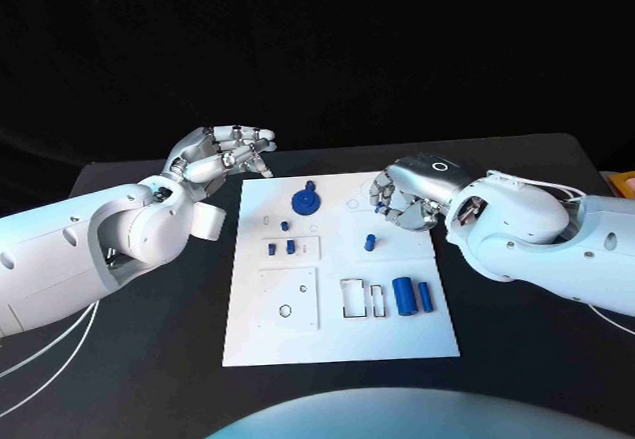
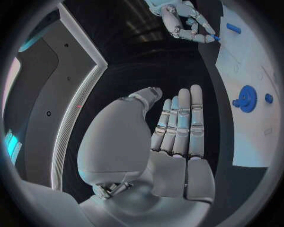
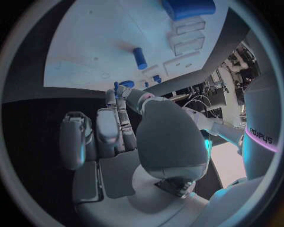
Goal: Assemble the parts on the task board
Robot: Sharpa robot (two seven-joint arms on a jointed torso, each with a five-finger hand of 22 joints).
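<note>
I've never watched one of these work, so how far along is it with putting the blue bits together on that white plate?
Early, it seems. A blue gear already sits on the task board. The right hand appears to pinch a small blue part at the board's edge; the left hand holds nothing. Loose blue cylinders still lie on the board.

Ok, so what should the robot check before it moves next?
1. Left hand empty: ok, fingers straight, nothing in it.
2. Left hand off the task board: ok, it is over the black table.
3. Right hand holding a part: cannot tell; something small and blue shows at its fingertips.
4. Blue gear on the board: ok.
5. Blue cylinders lying on the board, away from both hands: ok.
</note>
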